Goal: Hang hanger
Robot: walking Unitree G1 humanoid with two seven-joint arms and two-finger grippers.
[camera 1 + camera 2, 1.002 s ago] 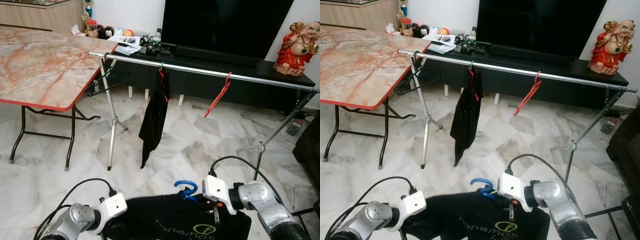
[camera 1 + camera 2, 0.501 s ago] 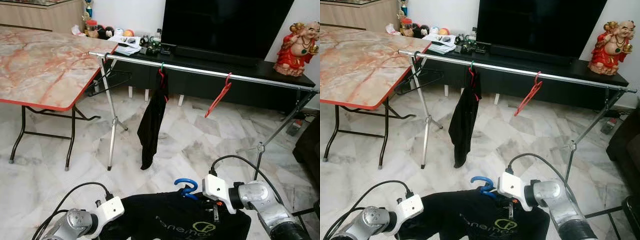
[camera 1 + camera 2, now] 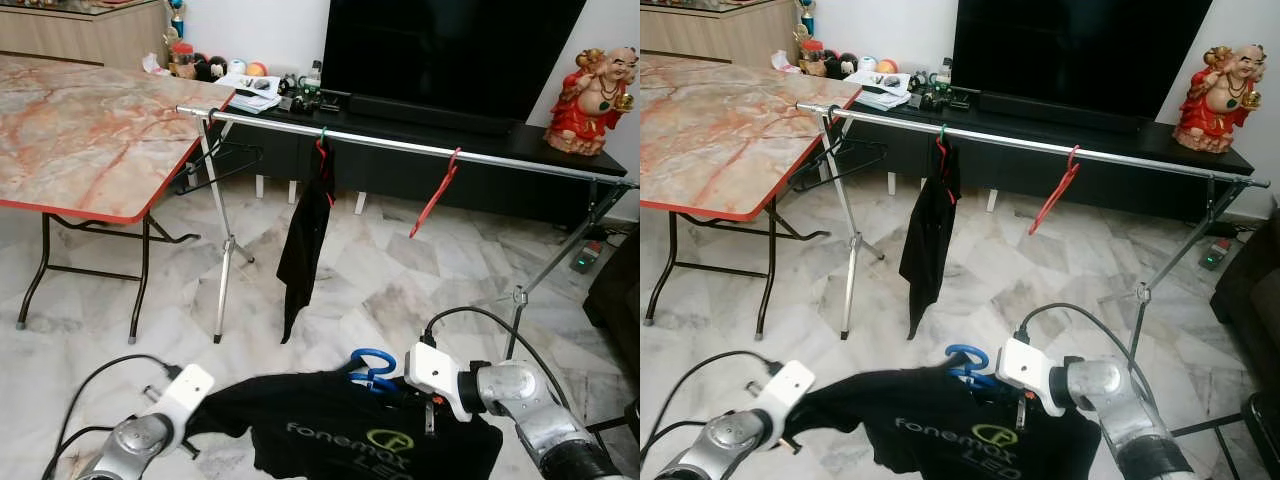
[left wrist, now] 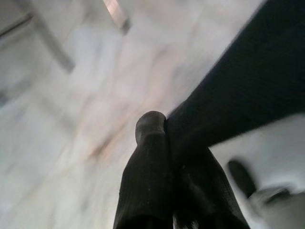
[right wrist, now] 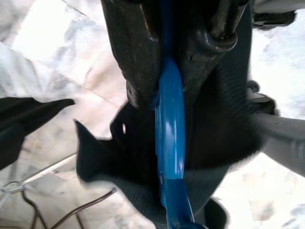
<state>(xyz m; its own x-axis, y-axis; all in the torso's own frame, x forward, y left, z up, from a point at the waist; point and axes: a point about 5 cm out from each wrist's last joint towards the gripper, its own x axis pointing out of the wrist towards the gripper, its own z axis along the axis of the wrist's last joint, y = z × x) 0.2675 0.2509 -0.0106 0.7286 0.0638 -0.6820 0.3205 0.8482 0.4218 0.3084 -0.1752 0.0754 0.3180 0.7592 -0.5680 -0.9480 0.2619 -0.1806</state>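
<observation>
A blue hanger [image 3: 372, 366] sits inside the collar of a black T-shirt [image 3: 340, 440] with a printed logo, held low in front of me. My right gripper [image 3: 398, 386] is shut on the hanger's blue shoulder just right of the hook. My left gripper [image 4: 159, 131] is shut on the shirt's left edge [image 3: 205, 420] and holds the cloth stretched out. Ahead, a silver clothes rail [image 3: 400, 145] carries a hung black garment [image 3: 305, 240], an empty red hanger [image 3: 437, 195] and a black hanger [image 3: 218, 160] near its left end.
A marble-topped folding table [image 3: 90, 130] stands to the left, touching the rail's left end. Behind the rail is a black TV console [image 3: 500, 175] with a red figurine [image 3: 590, 85]. A dark sofa edge [image 3: 615, 290] is at the right. Marble floor lies between me and the rail.
My left arm has swung out to the left, pulling the shirt wider and flatter so its print shows. The right gripper and blue hanger have hardly moved.
</observation>
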